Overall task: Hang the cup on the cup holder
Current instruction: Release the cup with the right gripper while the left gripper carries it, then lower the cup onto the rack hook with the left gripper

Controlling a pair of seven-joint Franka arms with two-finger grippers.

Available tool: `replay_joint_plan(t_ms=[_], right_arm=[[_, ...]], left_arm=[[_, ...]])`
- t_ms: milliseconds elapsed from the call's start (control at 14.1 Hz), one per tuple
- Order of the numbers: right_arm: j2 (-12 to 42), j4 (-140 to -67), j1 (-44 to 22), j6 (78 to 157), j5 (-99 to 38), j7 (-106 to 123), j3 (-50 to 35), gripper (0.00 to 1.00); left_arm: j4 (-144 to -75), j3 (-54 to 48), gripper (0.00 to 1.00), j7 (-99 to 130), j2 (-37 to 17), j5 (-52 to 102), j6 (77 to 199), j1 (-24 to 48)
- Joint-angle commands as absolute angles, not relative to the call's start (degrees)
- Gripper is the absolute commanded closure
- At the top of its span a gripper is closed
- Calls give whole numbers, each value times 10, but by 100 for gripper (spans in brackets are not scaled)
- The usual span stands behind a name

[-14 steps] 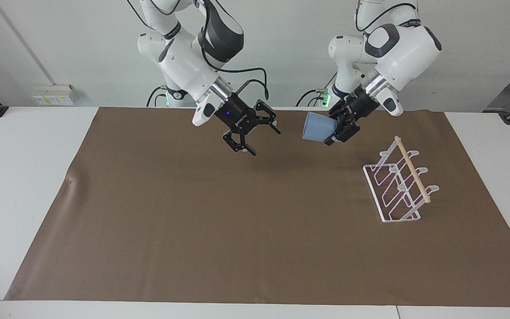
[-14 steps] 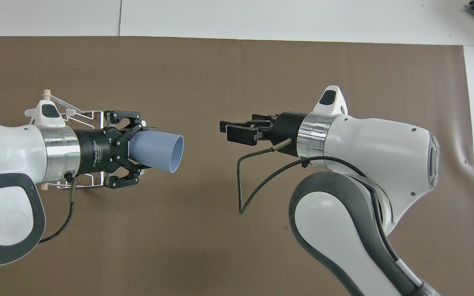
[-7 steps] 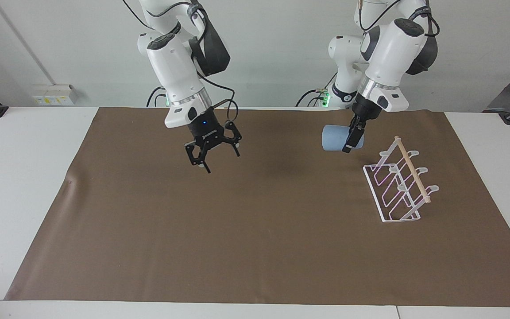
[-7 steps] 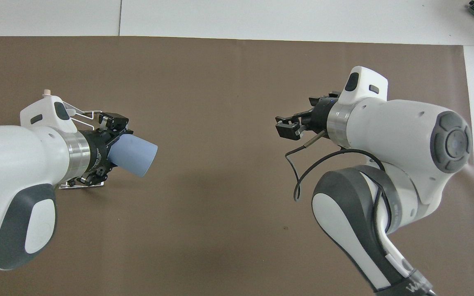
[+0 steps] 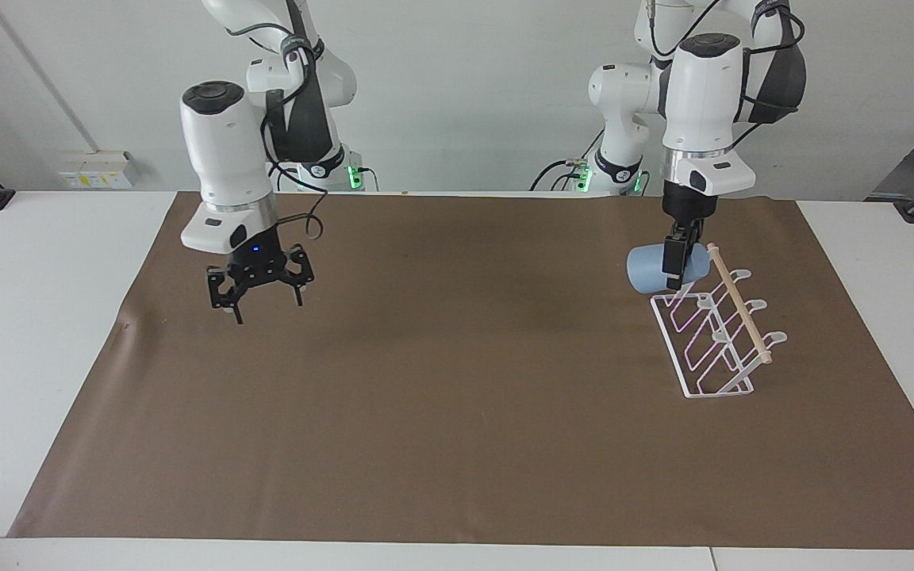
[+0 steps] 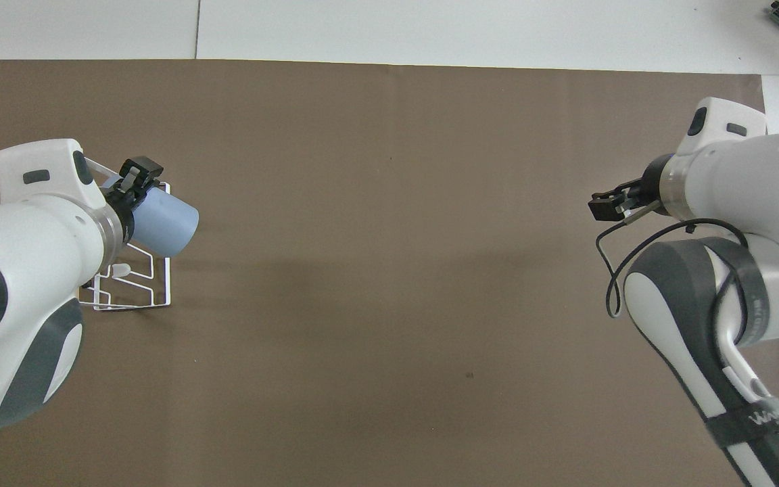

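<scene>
On the bench point(image 5: 44, 317), white top largely covered by a brown mat point(image 5: 457, 396). Toward the left arm's end of the mat, the cup holder point(image 5: 712, 333) point(image 6: 134, 284): white wire rack, rectangular base flat on the mat, looped prongs slanted, light wooden dowel point(image 5: 739, 303) along the top. Over the cup holder, left pincer point(image 5: 674, 268) point(image 6: 134, 177) pointing down at a slant, fingers clamped on the cup point(image 5: 651, 268) point(image 6: 165, 220). Cup light blue, lying sideways in the air, one end projecting away from the dowel toward the middle of the bench; above the rack, contact with the rack not discernible. Over the mat toward the right arm's end, well apart from the cup holder, right pincer point(image 5: 259, 295) point(image 6: 611, 205) pointing down, fingers spread apart and holding nothing, arm moving away.
</scene>
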State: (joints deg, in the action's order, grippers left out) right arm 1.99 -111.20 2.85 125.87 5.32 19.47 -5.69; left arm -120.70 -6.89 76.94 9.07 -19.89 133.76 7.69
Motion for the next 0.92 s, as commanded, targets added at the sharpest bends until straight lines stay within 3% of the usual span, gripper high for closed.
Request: replay_joint_plan(t_ms=[0, 213, 569, 854], right_arm=[[3, -1114, 28, 1189, 64, 150, -23, 0], [-10, -1103, 27, 1126, 59, 86, -11, 0], [-6, -1052, 28, 1055, 25, 56, -11, 0], [-6, -992, 28, 983, 24, 55, -11, 0]], left_arm=[[-1168, -71, 100, 773, 40, -288, 1385, 41], [-1095, -69, 100, 773, -24, -357, 1390, 29], [-1091, -68, 100, 772, -74, -441, 1469, 1], [-1104, -68, 100, 771, -69, -474, 1470, -10]])
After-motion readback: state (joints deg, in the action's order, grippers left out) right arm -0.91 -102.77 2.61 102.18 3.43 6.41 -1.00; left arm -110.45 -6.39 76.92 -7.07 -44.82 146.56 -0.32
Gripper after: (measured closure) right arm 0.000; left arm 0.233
